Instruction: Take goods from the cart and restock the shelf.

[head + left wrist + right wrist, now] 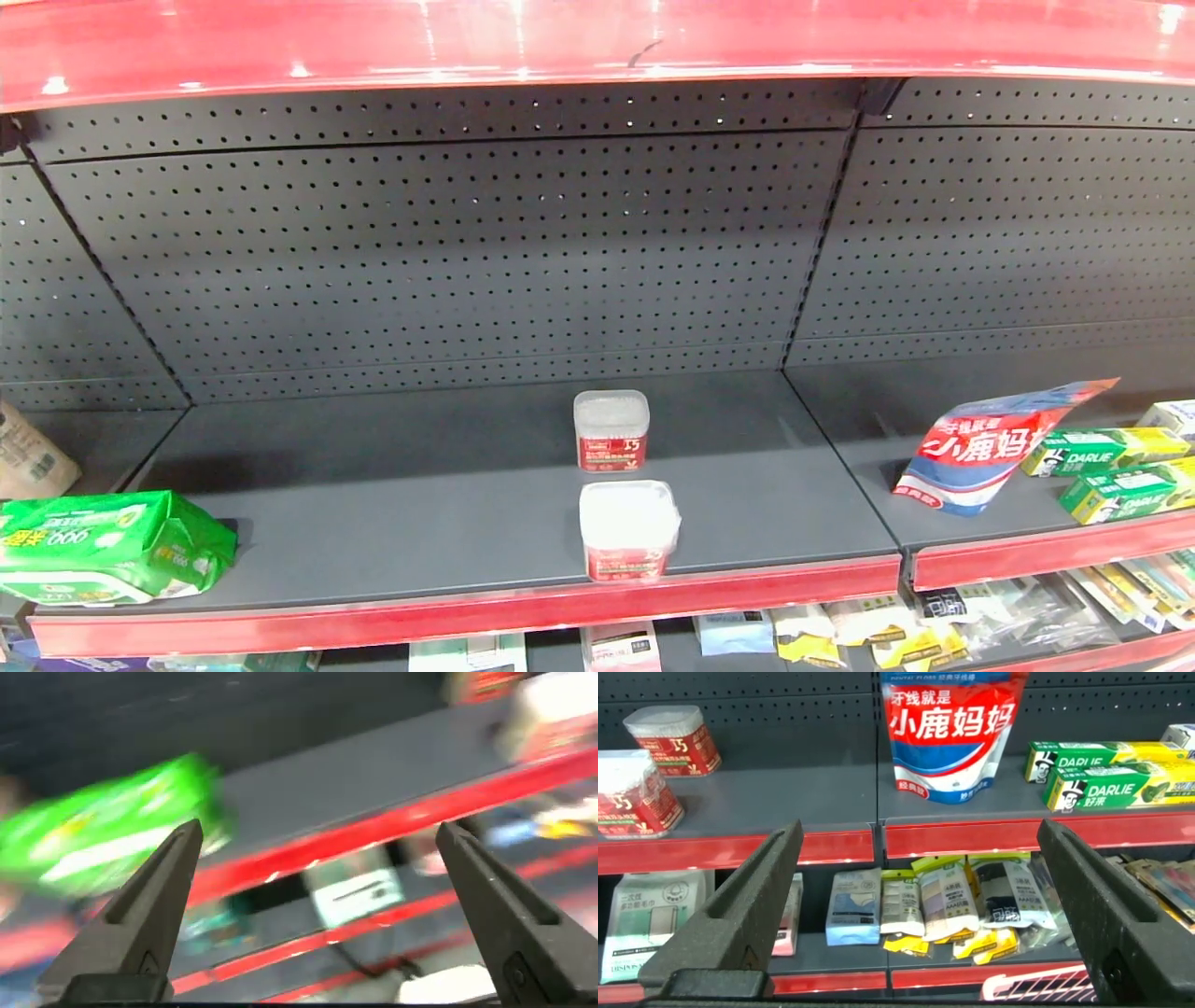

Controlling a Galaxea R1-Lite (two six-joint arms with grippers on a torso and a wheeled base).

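Two clear tubs with red labels stand on the dark shelf (pixel 392 485): one at the front edge (pixel 628 530), one behind it (pixel 611 429). The right wrist view shows the front tub (pixel 631 791) and the back tub (pixel 673 739) too. A green pack (pixel 107 546) lies at the shelf's left end, blurred in the left wrist view (pixel 112 826). My left gripper (pixel 318 915) is open with nothing between its fingers, in front of the shelf's red edge (pixel 374 826). My right gripper (pixel 920 919) is open and holds nothing, below the shelf front.
On the right shelf section lean a red, white and blue pouch (pixel 994 448) and green boxes (pixel 1111 471). A lower shelf holds several packets (pixel 948 901). A red rail (pixel 467 611) runs along the shelf front. A cart corner (pixel 1036 985) shows below.
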